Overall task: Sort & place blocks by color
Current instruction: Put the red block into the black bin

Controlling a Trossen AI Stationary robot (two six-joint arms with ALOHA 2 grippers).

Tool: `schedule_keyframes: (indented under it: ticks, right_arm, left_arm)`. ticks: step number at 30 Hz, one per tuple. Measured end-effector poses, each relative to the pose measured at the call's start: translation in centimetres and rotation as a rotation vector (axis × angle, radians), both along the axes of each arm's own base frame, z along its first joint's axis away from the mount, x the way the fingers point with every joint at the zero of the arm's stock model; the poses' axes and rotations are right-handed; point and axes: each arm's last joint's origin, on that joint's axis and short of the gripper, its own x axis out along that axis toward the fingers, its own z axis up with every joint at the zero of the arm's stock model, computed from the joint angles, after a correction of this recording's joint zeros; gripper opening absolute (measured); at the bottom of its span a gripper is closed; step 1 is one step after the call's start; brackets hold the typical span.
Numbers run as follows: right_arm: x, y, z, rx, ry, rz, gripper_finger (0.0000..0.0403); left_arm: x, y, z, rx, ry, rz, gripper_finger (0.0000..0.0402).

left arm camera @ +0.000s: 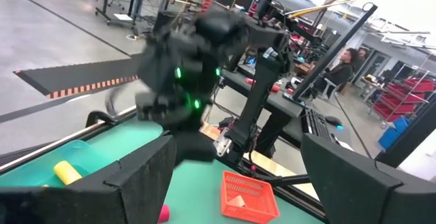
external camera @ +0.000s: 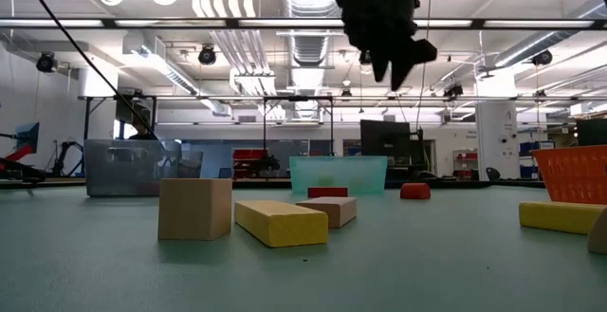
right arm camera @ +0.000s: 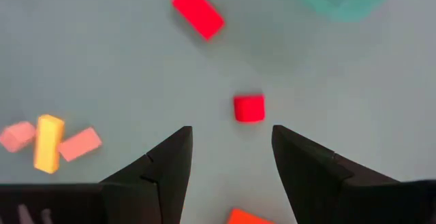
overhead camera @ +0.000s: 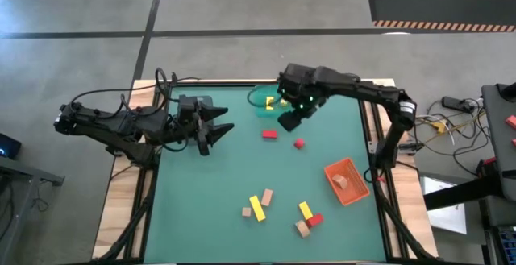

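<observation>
Small blocks lie flat on the green table. A red bar (overhead camera: 269,134) and a red cube (overhead camera: 299,143) sit mid-table. Yellow (overhead camera: 258,207), tan (overhead camera: 267,195) and red (overhead camera: 314,220) blocks are scattered near the front edge. A yellow block (overhead camera: 270,102) lies in the teal bin (overhead camera: 260,104), and a tan block (overhead camera: 342,181) lies in the orange bin (overhead camera: 347,181). My right gripper (overhead camera: 289,122) hangs open and empty above the table beside the teal bin, with the red cube (right arm camera: 248,108) below it. My left gripper (overhead camera: 222,132) waits open at the left, pointing level.
A grey bin (external camera: 133,167) stands at the far left in the low view. The orange bin stands near the right edge. Bare green table (overhead camera: 210,192) lies between the left arm and the front blocks. Wooden borders run along both sides of the table.
</observation>
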Motion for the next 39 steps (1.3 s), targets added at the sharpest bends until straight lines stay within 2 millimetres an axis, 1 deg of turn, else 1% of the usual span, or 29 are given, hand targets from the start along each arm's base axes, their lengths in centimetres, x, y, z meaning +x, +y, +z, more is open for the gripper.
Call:
schedule_keyframes:
  ticks: [6,11,16,19,26,28,33,39]
  right_arm:
    - [-0.1,1.1,-4.9,0.022,0.083,0.008,0.0192]
    - [-0.5,1.2,-9.0,0.041,0.144,0.009,0.0192]
    - [-0.7,1.2,-12.2,0.025,0.137,0.017,0.0192]
    - [-0.8,1.2,-13.8,0.020,0.135,0.014,0.0192]
    - [-0.4,1.1,-16.6,0.019,0.170,0.014,0.0192]
    - [-0.2,1.0,-17.0,0.020,0.176,0.016,0.0192]
    - [-0.1,1.0,-17.7,0.027,0.195,0.017,0.0187]
    - [-0.1,1.0,-17.4,0.026,0.185,0.018,0.0153]
  left_arm:
    - [0.0,0.0,0.0,0.002,0.001,0.000,0.0299]
    - [0.0,0.0,0.0,0.002,0.001,0.000,0.0299]
    - [0.0,0.0,0.0,0.009,0.003,0.000,0.0299]
    - [0.0,0.1,0.0,0.010,0.004,0.007,0.0299]
    - [0.0,0.3,0.0,0.006,0.003,0.018,0.0299]
    - [0.0,0.3,0.0,0.005,0.003,0.018,0.0299]
    - [0.0,0.3,0.0,0.005,0.002,0.024,0.0299]
    - [0.0,0.3,0.0,0.004,0.002,0.040,0.0299]
